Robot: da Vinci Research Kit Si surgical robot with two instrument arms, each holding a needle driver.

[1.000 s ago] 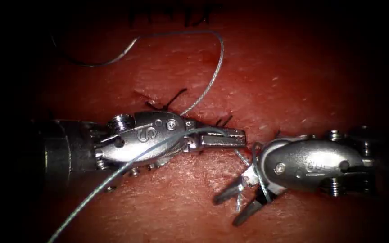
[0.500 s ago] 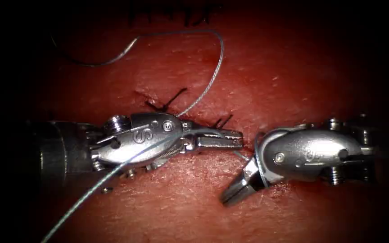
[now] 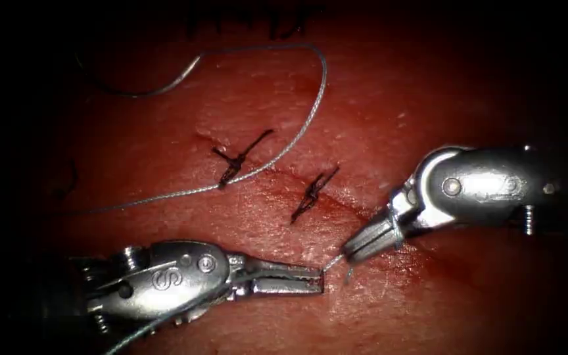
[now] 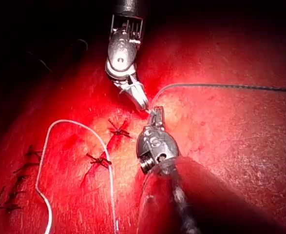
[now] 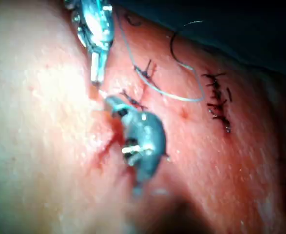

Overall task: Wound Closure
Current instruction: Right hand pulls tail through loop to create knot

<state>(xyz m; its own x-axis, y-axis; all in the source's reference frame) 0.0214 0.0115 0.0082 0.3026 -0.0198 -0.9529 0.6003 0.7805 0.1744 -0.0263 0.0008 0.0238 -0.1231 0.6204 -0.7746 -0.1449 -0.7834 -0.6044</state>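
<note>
Left end effector (image 3: pixel 313 283) closed on thread (image 3: pixel 277 154) | right end effector (image 3: pixel 353 253) closed on its short end, 5 o'clock of cut (image 3: pixel 336 197) | I judge thread limp, slippery; grip near tips.

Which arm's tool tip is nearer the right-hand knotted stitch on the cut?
Right. The right tool sits just right of and below the stitch; the left tool lies further below it.

Endoscope light pools centrally on the tissue (image 3: pixel 376 98), edges fall black; glare whitens the blurred right wrist view.
</note>
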